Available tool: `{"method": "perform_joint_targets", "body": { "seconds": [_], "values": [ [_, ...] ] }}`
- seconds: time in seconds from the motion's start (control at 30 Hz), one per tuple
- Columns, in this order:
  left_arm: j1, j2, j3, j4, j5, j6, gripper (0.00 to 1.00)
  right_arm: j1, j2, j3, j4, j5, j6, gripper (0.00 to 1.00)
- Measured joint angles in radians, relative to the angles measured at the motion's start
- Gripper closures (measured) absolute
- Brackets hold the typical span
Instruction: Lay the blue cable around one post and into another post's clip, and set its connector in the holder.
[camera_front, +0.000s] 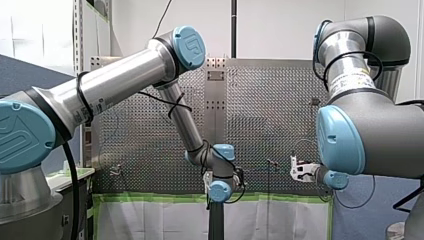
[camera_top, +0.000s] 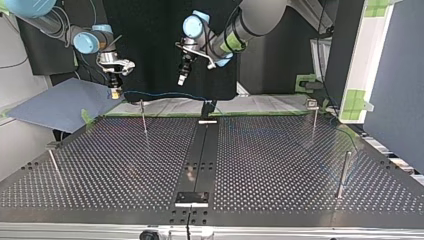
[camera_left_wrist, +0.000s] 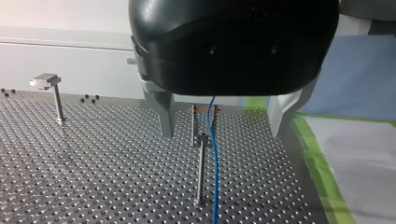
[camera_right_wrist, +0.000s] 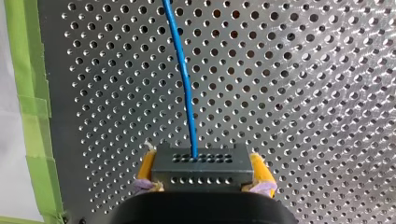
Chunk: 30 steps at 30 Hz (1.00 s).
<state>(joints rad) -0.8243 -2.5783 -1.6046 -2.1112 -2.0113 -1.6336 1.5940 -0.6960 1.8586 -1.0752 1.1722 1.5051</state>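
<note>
Upper left of the top view: connector clamped between the yellow pads of my right gripper, blue cable trailing rightward past a post. Upper centre, hovering over that run with fingers spread wide: my left gripper, likely the nearer to mid-cable.

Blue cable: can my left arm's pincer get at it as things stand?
Probably yes. The left pincer is open and the blue cable runs ahead of it, between its fingers, with nothing covering it. A thin post close beside it could crowd the grasp.
</note>
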Motion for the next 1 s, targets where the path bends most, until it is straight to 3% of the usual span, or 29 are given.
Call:
{"method": "perform_joint_targets", "body": {
  "seconds": [0.33,0.7,1.0],
  "values": [
    [0.010,-0.002,0.014,0.000,-0.030,-0.005,0.00,0.001,0.000,0.000,0.000,0.000,0.001,1.00],
    [0.036,-0.003,0.031,-0.010,-0.033,-0.003,0.00,0.006,0.000,0.000,0.000,0.002,0.002,1.00],
    [0.050,-0.050,0.098,-0.072,-0.042,0.000,0.00,0.008,0.000,0.000,-0.002,0.004,0.001,1.00]
  ]
}}
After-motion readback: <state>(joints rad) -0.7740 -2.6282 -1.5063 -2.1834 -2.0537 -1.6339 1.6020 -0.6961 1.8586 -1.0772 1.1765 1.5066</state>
